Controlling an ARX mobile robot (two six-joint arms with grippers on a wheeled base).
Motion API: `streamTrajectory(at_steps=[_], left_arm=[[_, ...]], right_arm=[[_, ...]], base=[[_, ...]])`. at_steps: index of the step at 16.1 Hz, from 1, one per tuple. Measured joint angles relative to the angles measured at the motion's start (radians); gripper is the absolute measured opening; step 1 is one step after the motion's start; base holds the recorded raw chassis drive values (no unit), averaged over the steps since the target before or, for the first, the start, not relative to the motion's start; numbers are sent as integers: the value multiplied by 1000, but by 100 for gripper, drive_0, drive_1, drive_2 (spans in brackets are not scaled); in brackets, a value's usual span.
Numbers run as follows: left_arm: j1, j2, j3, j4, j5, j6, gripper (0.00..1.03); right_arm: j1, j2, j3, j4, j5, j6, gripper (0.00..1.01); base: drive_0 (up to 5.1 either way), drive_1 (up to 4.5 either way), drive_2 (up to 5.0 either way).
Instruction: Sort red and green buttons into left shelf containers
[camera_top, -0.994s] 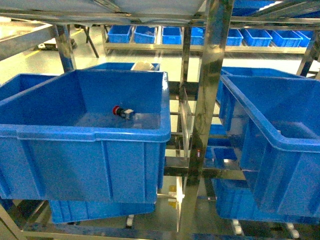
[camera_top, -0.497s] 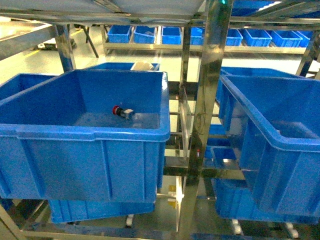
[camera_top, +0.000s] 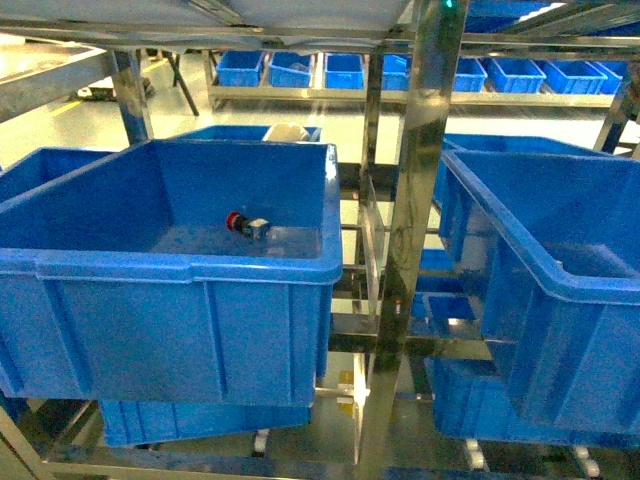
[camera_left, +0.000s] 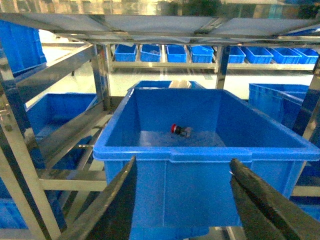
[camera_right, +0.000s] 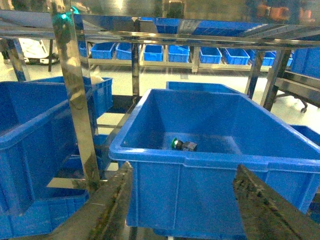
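The red button (camera_top: 245, 224) lies on its side on the floor of a large deep blue bin (camera_top: 190, 266) on the left shelf. It shows again in the left wrist view (camera_left: 180, 131), inside that bin (camera_left: 200, 153). My left gripper (camera_left: 183, 167) is open and empty, low in front of the bin's near wall. The green button (camera_right: 183, 145) lies in a second deep blue bin (camera_right: 215, 159), which stands on the right in the head view (camera_top: 540, 285), where its wall hides the button. My right gripper (camera_right: 185, 172) is open and empty before that bin. Neither gripper appears in the head view.
A shiny steel upright (camera_top: 415, 200) stands between the two bins. Another blue bin (camera_top: 40, 165) sits at far left, and more sit on the lower level (camera_top: 200, 420). A row of small blue trays (camera_top: 340, 70) lines a far shelf. A steel shelf deck runs overhead.
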Motion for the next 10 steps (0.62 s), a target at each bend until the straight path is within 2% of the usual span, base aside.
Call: streamTrajectory(at_steps=[3, 4, 6, 8, 9, 10], left_arm=[[0, 0, 0, -2, 0, 0, 98], [0, 0, 0, -2, 0, 2, 97], [0, 0, 0, -2, 0, 2, 74], [0, 0, 0, -2, 0, 2, 44], [0, 0, 0, -2, 0, 0, 33], [0, 0, 0, -2, 0, 2, 45]], right_arm=[[0, 0, 0, 0, 0, 0, 98], [0, 0, 0, 0, 0, 3, 96], [0, 0, 0, 0, 0, 3, 69], [0, 0, 0, 0, 0, 3, 40], [0, 0, 0, 0, 0, 1, 30], [0, 0, 0, 0, 0, 3, 41]], base=[[0, 0, 0], [0, 0, 0], [0, 0, 0], [0, 0, 0], [0, 0, 0], [0, 0, 0]])
